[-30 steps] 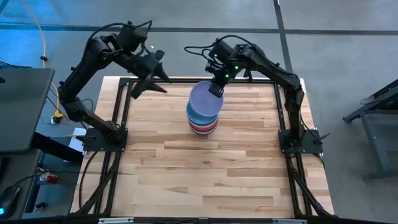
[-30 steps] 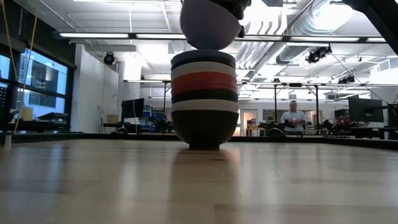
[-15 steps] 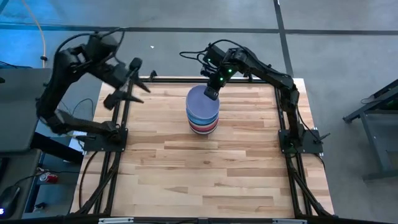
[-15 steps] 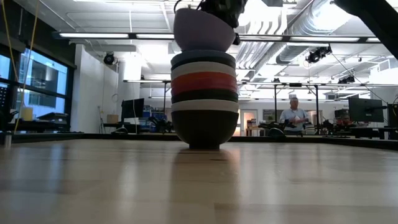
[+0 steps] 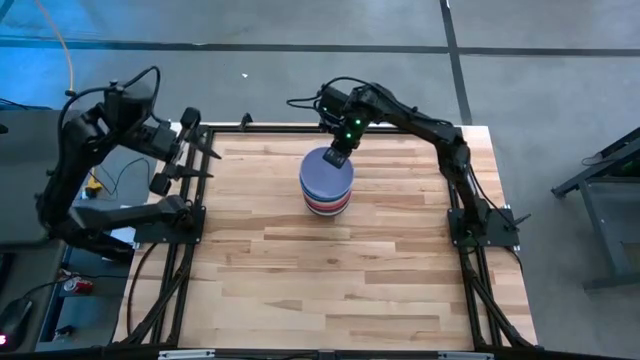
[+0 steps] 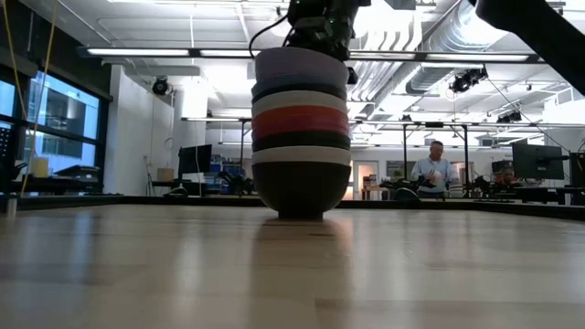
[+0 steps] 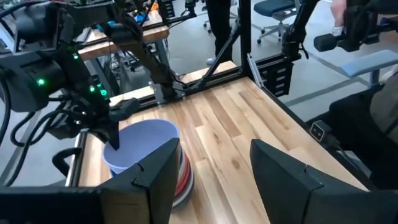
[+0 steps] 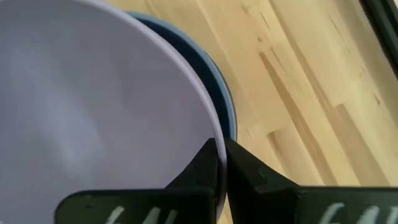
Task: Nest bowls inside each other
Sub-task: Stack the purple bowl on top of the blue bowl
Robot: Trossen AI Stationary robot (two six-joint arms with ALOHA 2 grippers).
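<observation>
One lavender bowl [image 5: 326, 172] (seemingly unlabelled) atop stack [image 6: 301, 137]

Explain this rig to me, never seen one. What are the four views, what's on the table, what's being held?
Two dark robot arms stand at a wooden table. One picture looks straight down from above, one looks level across the tabletop, and two come from cameras on the arms' wrists. On the table is one stack of bowls, nested inside each other. The right gripper pinches the rim of the lavender bowl on top of that stack; the right wrist view shows its fingers closed on the rim. The left gripper waits open above the table's left edge, holding nothing. A person sits in the room behind.
</observation>
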